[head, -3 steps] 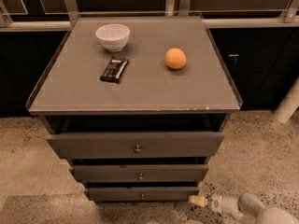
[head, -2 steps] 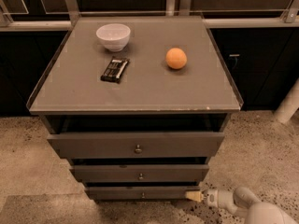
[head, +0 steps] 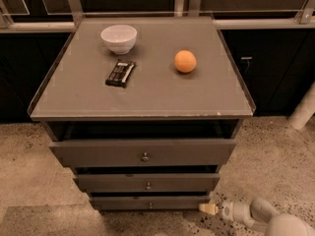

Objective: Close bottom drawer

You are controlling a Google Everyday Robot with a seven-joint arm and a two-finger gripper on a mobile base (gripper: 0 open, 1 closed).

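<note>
Grey bottom drawer [head: 123,202] sticks out a bit, just left of the tool [head: 207,209], which sits low, likely to push it shut. Its grip cannot be told.

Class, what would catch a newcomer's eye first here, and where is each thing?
A bright orange sits on the grey cabinet top, right of a white bowl and a dark snack bar. Low at right, the gripper points toward the bottom drawer from the right.
</note>
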